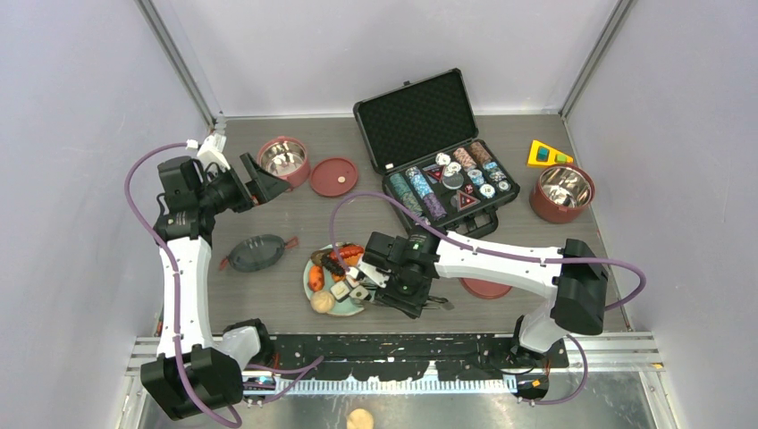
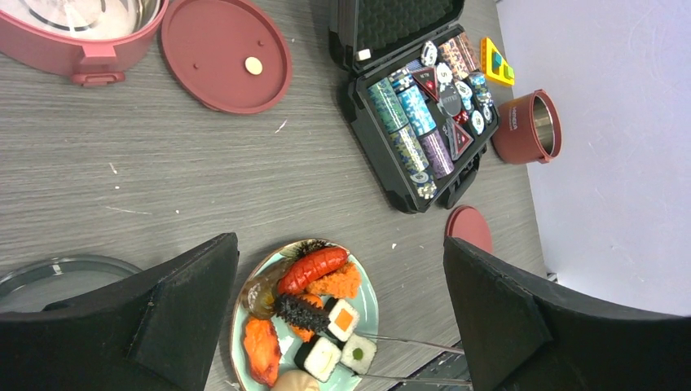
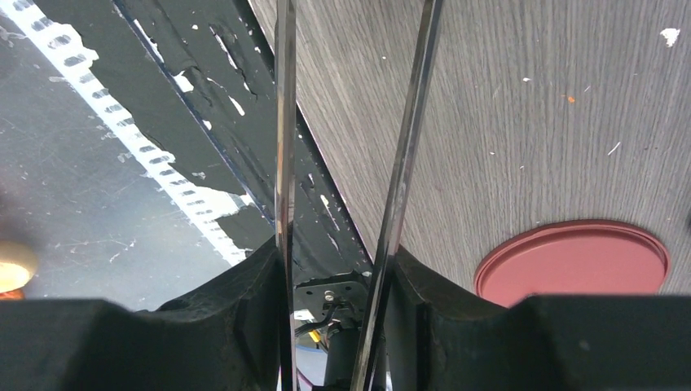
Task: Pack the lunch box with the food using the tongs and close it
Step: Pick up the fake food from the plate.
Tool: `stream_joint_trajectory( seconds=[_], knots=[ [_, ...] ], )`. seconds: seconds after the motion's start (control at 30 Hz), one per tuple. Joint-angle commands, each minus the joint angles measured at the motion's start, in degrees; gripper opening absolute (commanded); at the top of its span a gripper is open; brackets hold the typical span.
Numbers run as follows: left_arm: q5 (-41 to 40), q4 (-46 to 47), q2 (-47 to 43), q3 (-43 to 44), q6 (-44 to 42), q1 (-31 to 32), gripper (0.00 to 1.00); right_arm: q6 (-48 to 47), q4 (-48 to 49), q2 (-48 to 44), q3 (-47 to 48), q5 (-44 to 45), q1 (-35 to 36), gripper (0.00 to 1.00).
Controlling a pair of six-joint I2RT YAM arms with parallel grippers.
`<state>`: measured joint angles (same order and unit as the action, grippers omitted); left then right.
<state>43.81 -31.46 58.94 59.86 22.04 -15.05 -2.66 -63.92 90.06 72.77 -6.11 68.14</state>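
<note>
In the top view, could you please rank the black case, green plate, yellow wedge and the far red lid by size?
1. black case
2. green plate, partly covered but clearly larger than the lid
3. far red lid
4. yellow wedge

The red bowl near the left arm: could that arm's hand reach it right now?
Probably yes. The left hand hangs wide open just beside the red bowl, with nothing between them; the flat red lid lies on the bowl's far side.
</note>
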Motion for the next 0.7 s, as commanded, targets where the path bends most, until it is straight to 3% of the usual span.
stream_joint_trajectory(
  seconds=[0.0, 0.3, 0.67],
  knots=[
    [1.4, 2.7, -0.7, -0.1, 0.3, -0.4, 0.99, 0.1, -0.4, -1.0, 2.0, 0.5, 0.0, 0.44],
    [1.5, 2.5, -0.4, 0.1, 0.4, -0.4, 0.98, -0.4, -0.9, -4.5, 1.8, -2.0, -2.2, 0.29],
    [1.8, 2.8, 0.9, 0.3, 0.7, -0.4, 0.98, -1.8, -1.5, -7.4, 2.1, -4.0, -3.9, 0.18]
  ],
)
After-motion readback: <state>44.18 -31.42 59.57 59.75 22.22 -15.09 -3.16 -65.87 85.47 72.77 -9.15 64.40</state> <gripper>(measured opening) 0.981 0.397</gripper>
